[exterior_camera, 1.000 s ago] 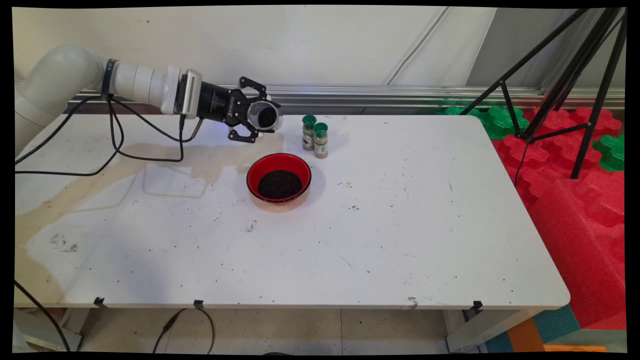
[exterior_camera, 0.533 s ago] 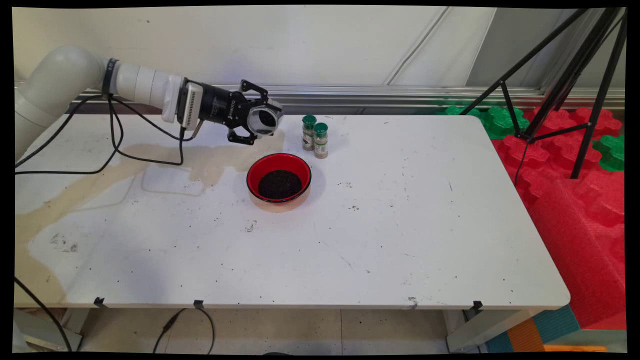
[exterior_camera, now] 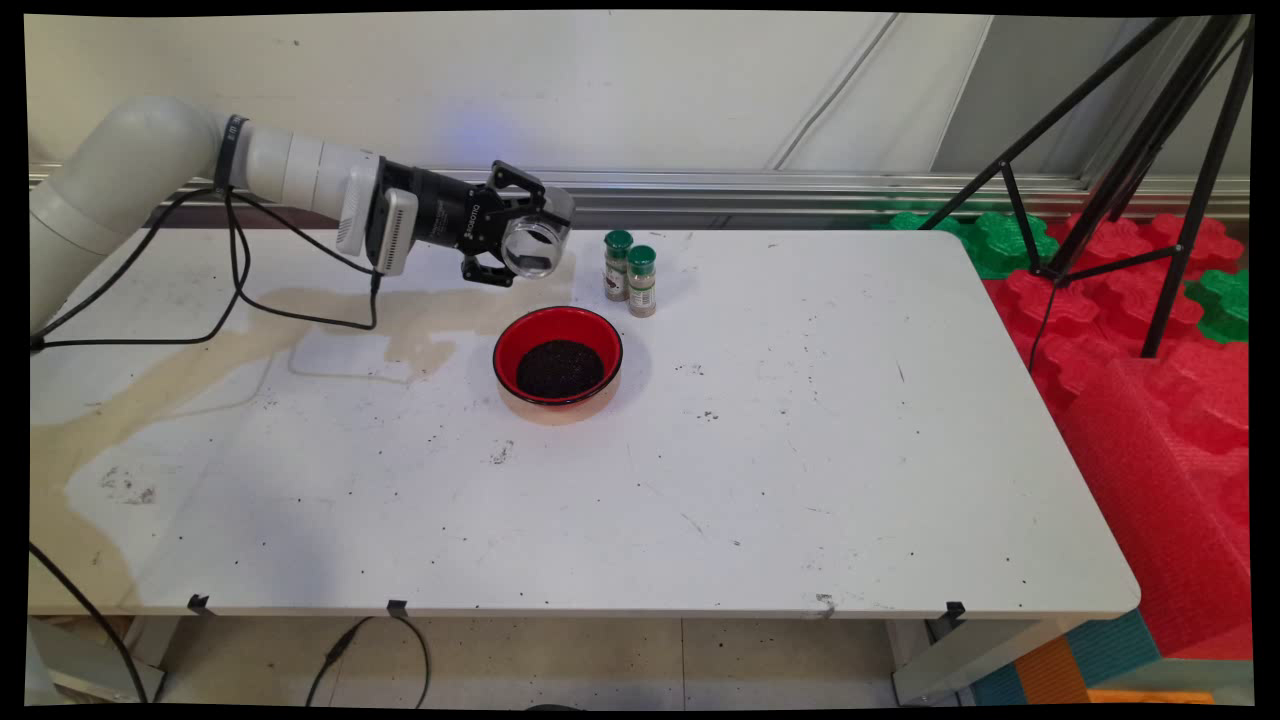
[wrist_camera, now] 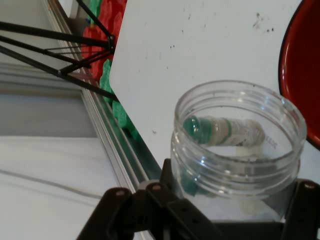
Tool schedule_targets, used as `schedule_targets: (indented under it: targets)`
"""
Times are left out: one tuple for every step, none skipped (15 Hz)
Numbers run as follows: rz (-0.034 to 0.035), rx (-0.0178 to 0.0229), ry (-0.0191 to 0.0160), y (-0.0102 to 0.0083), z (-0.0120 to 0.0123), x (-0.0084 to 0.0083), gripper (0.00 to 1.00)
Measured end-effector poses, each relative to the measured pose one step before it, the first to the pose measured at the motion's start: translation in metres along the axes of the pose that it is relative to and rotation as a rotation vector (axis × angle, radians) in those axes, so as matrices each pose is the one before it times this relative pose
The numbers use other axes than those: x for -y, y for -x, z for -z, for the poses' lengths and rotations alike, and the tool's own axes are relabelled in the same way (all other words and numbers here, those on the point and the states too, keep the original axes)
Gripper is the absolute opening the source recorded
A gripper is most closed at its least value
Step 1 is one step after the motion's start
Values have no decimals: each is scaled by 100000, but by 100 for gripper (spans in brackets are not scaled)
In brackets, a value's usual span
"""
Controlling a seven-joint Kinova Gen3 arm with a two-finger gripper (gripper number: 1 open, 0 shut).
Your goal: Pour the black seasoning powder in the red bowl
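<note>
The clear plastic jar (exterior_camera: 533,247) is clamped in the black gripper (exterior_camera: 520,243) above the far side of the white table (exterior_camera: 800,450), lying nearly on its side with its open mouth turned toward the camera and downward; in the hand view the jar (wrist_camera: 237,145) shows a threaded rim and looks empty, and the gripper (wrist_camera: 225,210) closes on its lower body, one finger on each side; through its clear wall the two spice bottles (wrist_camera: 222,131) show, bent by the plastic; the white arm (exterior_camera: 200,165) comes in level from 9 o'clock with black cables (exterior_camera: 230,290) drooping under it to the table; from the jar, the red bowl (exterior_camera: 557,362) stands on the table at about 5 o'clock, near but apart, with a dark granular heap (exterior_camera: 559,367) in its bottom; two small spice bottles (exterior_camera: 630,272) with green caps stand upright at 3 o'clock from the jar, touching or nearly so, just beyond the bowl's far right rim; a tan stain (exterior_camera: 300,320) spreads over the table's left part; a black tripod (exterior_camera: 1130,160) stands beyond the table's right end over red and green foam mats (exterior_camera: 1180,380).
</note>
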Motion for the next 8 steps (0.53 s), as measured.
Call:
schedule_targets:
  targets:
    - [-2657, 473, -39, -84, -188, 80, 0]
    - [-2421, 377, -33, -86, -152, 75, 0]
    - [-2945, 495, -69, -98, -156, 86, 0]
    - [-2866, 494, -68, -95, -130, 71, 0]
    - [-2491, 398, -55, -85, -89, 54, 0]
    - [-1661, 261, -17, -55, -52, 34, 0]
    - [-2598, 355, -98, -87, -60, 49, 0]
    - [-2951, 326, -62, -111, -56, 40, 0]
